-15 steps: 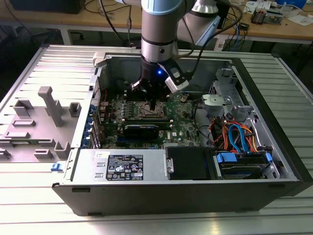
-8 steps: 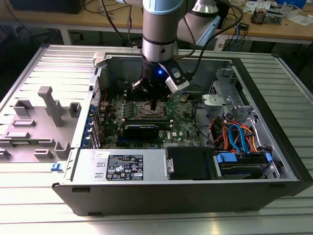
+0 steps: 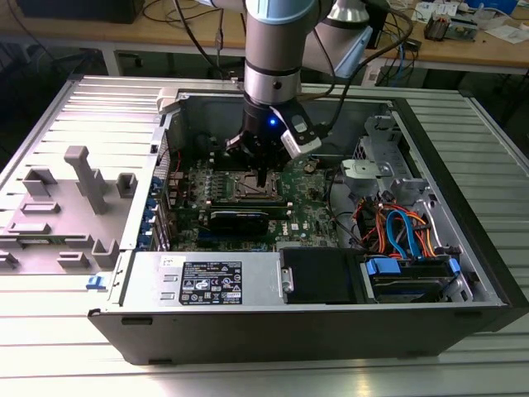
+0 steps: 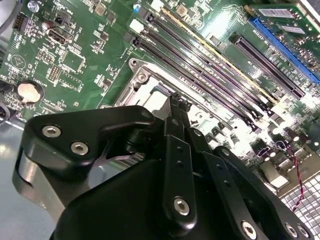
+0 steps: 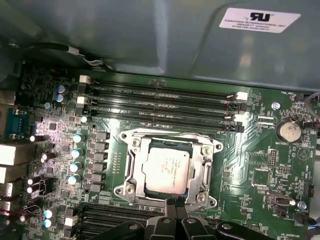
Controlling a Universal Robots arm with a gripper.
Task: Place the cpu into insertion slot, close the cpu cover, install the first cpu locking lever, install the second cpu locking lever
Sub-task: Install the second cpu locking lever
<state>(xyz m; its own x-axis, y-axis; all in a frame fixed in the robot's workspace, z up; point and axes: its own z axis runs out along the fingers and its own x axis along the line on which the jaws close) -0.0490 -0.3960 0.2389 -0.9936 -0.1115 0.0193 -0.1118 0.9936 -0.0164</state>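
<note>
- Lowered into the open computer case (image 3: 463, 248), the tool (image 3: 260, 175) is seen just above the motherboard (image 3: 314, 217), at the socket's edge.
- Its fingers (image 5: 172, 206) are drawn together into a narrow tip, with nothing held between them.
- The cpu (image 5: 165, 170) is seen seated flat in the socket, its silvery top exposed; in the first wrist view the tool tip lies just beside it at 6 o'clock.
- The cpu cover (image 5: 206, 175) is seen as a silvery frame lying down around the cpu, its open middle over the chip.
- Memory slots (image 5: 165, 102) run at 12 o'clock from the socket in the first wrist view.
- A coin cell (image 5: 289, 131) sits at 2 o'clock from the cpu.
- The case rests on a ribbed metal surface (image 3: 50, 331).
</note>
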